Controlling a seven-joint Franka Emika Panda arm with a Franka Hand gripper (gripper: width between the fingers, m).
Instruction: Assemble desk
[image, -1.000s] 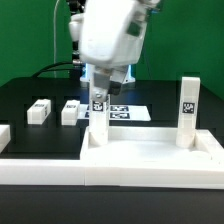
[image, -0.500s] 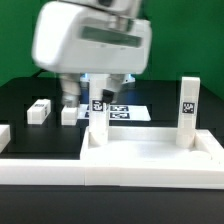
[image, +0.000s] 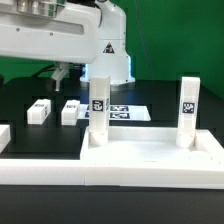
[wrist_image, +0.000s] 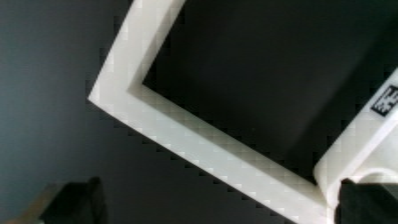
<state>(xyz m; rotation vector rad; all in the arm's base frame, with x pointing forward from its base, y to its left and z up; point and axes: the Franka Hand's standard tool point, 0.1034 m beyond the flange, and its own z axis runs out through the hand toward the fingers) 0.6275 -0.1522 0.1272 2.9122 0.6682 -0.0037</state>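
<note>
The white desk panel lies at the front of the exterior view. Two tagged white legs stand upright on it, one at its left corner and one at its right corner. Two more legs lie loose on the black table behind. The arm hangs high at the exterior view's left, away from the legs. In the wrist view my gripper is open and empty, with its dark fingertips far apart. A tagged white piece shows at the edge of the wrist view.
The marker board lies behind the left upright leg. A long white border rail runs along the front left. An angled white strip lies over the dark table in the wrist view.
The arm has moved level from over the left upright leg toward the exterior view's left. That leg stays standing on the panel.
</note>
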